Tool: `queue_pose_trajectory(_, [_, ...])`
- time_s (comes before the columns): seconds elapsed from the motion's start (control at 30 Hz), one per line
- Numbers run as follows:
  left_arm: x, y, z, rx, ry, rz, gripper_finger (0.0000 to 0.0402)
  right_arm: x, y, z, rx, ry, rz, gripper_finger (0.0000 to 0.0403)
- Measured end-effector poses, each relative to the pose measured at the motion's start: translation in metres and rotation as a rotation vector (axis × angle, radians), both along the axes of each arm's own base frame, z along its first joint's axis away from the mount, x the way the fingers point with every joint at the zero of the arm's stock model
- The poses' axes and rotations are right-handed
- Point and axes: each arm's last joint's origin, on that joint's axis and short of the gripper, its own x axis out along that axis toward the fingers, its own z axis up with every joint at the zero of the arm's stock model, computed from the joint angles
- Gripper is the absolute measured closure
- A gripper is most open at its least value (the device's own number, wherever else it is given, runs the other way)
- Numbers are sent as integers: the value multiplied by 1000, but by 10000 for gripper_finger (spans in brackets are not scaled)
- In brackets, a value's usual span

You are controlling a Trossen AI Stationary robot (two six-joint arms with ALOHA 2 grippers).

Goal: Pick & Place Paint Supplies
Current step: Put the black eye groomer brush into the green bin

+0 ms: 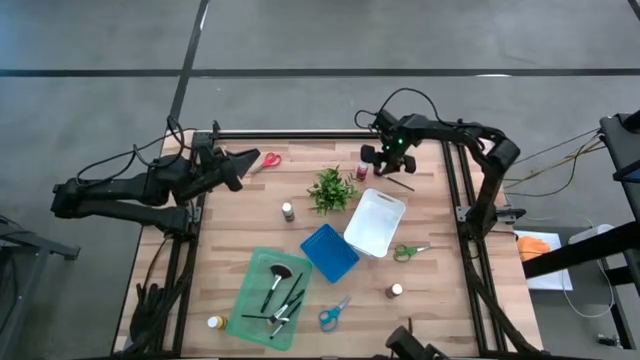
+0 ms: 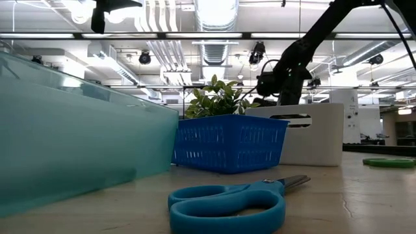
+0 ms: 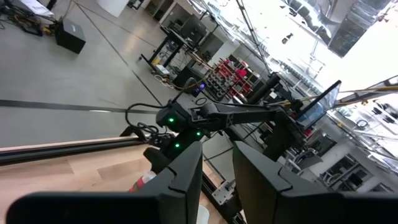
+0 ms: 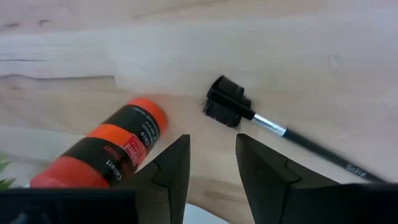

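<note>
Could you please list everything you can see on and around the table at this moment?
Scissors: three; red far left, green right, blue near edge.
Paint bottles: four;, red one by the plant.
Brushes: several in the green tray; one black-bristled far right.
Blue basket: one, centre.
White bin: one, beside the basket.
Plant: one, green.
Left hand: far left corner, empty.
Right hand: above the red bottle and brush, empty.

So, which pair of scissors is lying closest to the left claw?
The red scissors, at the table's far edge right beside the left claw. The green scissors lie past the white bin, and the blue scissors near the front edge.
</note>
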Motion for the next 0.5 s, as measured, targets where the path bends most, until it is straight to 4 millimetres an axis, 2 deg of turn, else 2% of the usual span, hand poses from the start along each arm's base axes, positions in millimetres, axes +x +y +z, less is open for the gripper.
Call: queue_pose_trajectory(0.5, [0, 0, 1, 1, -7, -9, 303, 8, -2, -24, 74, 14, -60, 275])
